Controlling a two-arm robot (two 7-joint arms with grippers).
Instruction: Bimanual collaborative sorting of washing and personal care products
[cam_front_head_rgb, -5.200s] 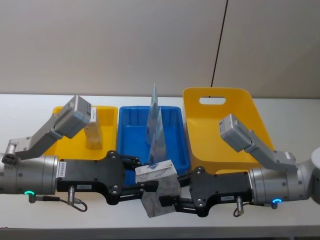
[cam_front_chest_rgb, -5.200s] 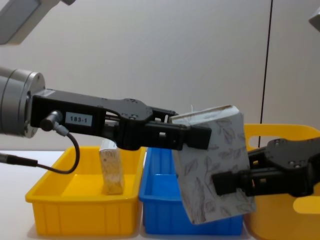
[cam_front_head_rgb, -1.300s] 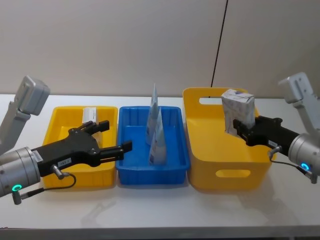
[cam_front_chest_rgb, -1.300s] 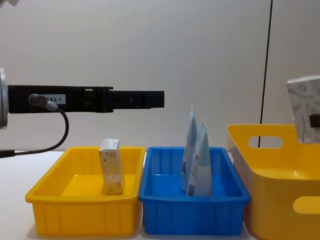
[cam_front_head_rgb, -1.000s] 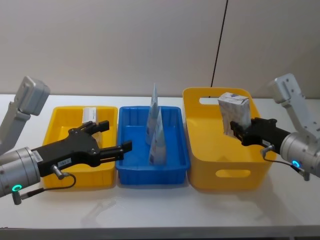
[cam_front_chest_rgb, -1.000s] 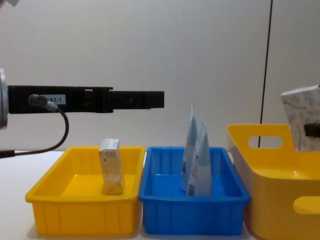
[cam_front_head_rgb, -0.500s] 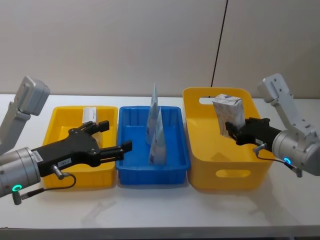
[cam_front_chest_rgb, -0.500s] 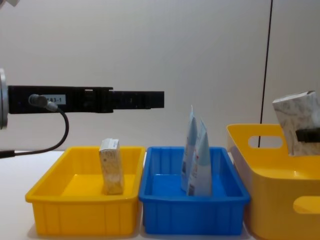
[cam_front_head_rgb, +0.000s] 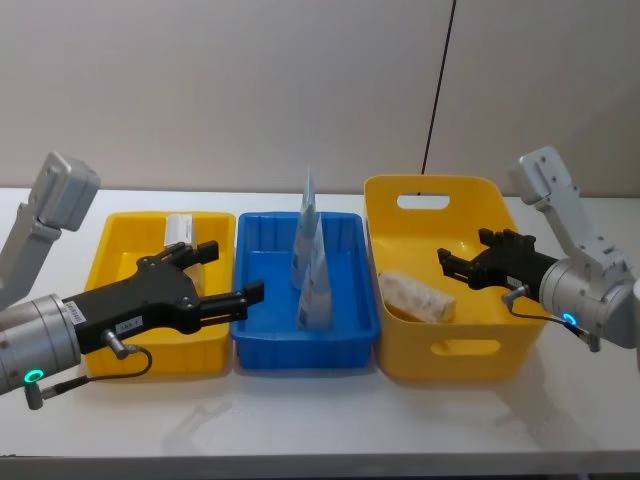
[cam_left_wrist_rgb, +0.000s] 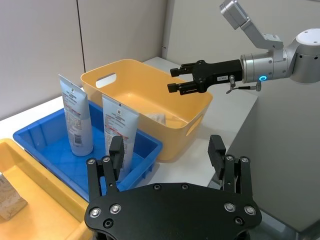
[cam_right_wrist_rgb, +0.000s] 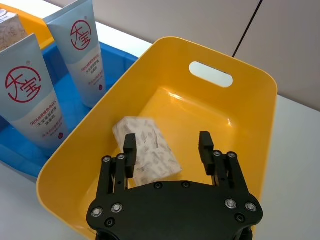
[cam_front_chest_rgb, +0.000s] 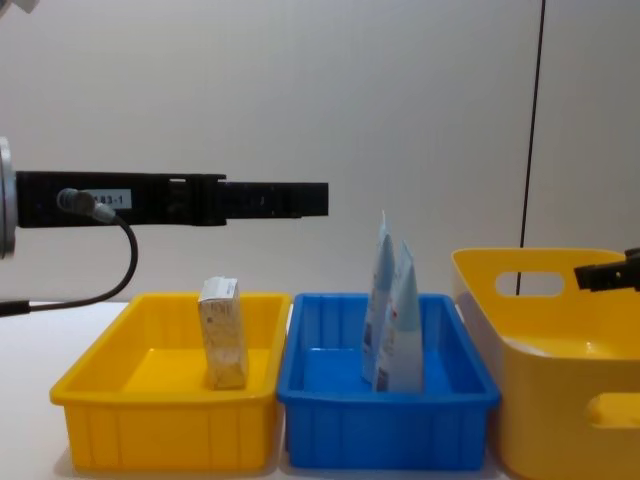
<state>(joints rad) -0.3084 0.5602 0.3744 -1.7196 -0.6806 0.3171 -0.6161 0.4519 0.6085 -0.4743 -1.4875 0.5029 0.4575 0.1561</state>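
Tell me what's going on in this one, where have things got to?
A two-armed robot is sorting toiletries into bins. The right gripper hangs open over the tall yellow bin, and the whitish leaf-print pack lies on its side on the bin's floor, not held. The left gripper hovers open and empty above where the low yellow tray meets the blue tray. A small beige pack stands in the yellow tray; two pale-blue tubes stand upright in the blue one.

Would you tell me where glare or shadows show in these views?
Right wrist view: a bright glare streak on the floor of the deep yellow plastic bin, below its handle slot. Head view: faint soft shadows on the white table near its front edge. Chest view: flat, even light.
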